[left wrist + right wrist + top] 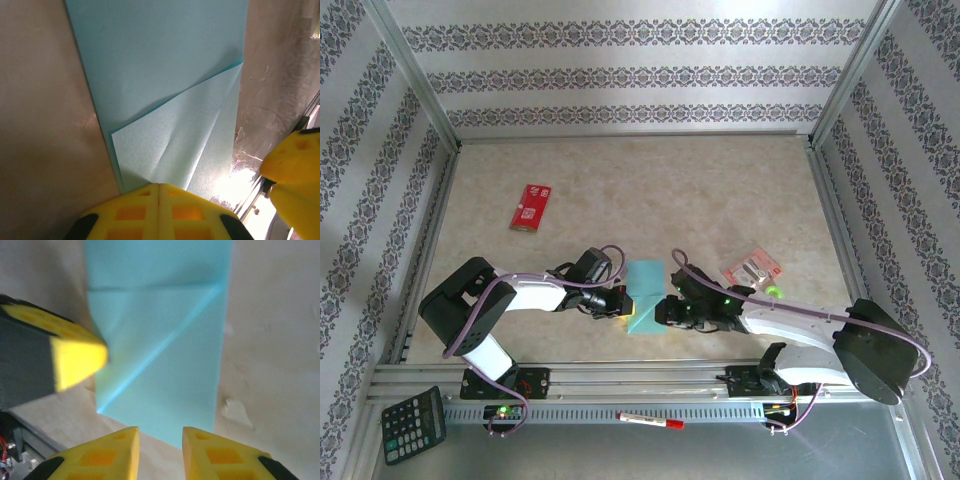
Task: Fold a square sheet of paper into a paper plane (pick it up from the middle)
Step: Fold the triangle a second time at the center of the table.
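Left gripper [158, 187]: fingers clenched together, tips at the folded corner flap of the light teal-blue creased paper sheet [645, 283]. Sheet lies flat on beige table [720, 190], between both grippers. Right gripper [160, 435]: fingers spread, nothing held, sheet edge just ahead.

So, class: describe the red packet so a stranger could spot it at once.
On the beige table, look far left. The red rectangular packet lies flat there, alone. Unlike the teal paper and pink packet nearer the front edge, it is deep red with white print.
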Tool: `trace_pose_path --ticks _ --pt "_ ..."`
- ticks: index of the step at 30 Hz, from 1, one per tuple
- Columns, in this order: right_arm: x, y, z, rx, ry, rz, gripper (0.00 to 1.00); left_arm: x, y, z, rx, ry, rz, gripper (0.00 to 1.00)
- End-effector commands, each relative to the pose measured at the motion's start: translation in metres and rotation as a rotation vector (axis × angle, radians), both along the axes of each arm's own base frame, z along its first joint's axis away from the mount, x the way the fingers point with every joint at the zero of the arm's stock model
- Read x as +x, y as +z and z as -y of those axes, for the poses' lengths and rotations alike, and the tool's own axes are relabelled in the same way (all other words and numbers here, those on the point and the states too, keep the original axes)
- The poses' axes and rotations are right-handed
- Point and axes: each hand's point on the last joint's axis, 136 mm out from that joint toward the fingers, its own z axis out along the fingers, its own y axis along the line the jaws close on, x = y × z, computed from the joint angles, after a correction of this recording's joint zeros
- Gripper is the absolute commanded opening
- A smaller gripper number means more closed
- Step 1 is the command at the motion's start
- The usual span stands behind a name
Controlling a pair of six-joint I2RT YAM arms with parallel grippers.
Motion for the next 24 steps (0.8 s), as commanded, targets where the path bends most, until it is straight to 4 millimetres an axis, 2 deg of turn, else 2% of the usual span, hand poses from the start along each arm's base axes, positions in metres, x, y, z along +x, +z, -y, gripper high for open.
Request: trace_pose_path --ticks 1,8,24 --pt "-0.009 -0.015 0.016 -0.078 -0.104 -0.045 0.30 -0.012 -0.032 -0.025 0.123 0.027 -0.049 0.00" --pt "-0.014 -0.020 0.010 -0.084 -0.088 -0.052 0.31 -0.012 -0.032 -0.025 0.124 0.020 -0.050 0.00" --pt "-0.011 -0.023 -0.004 -0.029 -0.083 -0.042 0.27 -0.017 -0.037 -0.027 0.134 0.012 -0.067 0.00"
